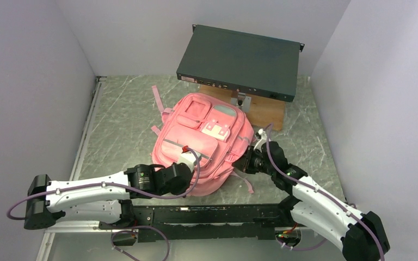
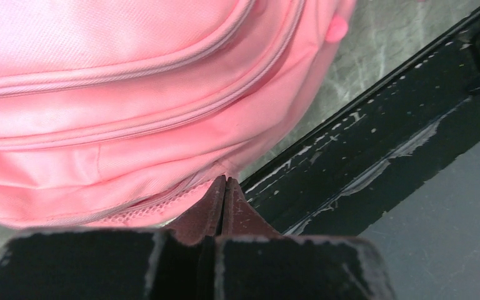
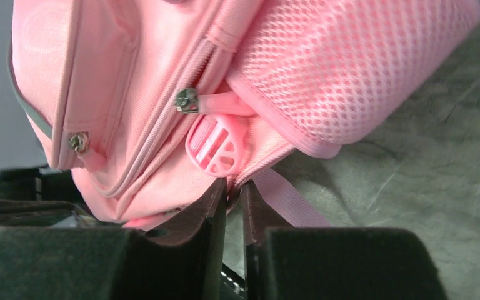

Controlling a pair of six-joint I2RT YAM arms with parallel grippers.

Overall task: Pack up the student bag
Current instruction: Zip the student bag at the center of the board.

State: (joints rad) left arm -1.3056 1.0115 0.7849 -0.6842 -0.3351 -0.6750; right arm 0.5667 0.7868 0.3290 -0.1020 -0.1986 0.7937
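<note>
Large soft pink fabric backpack (image 1: 204, 144) lies front-up in the middle of the grey-green marbled bench (image 1: 120, 119), with its far end close to a wooden block (image 1: 266, 111) that carries a flat dark metal box (image 1: 239, 60). We see the left fingers (image 2: 209, 215) pressed fully together with most likely a thin pinch of fabric between them, tips at the bag's near bottom seam, just beside the black rail (image 2: 375, 156). The right fingers (image 3: 207, 212) stand a narrow slit apart. Their tips touch the bag's lower right edge under a round pink plastic buckle (image 3: 215, 145), next to the pink mesh side pocket (image 3: 350, 62) and a flat pink strap (image 3: 287, 203). We see nothing gripped there.
</note>
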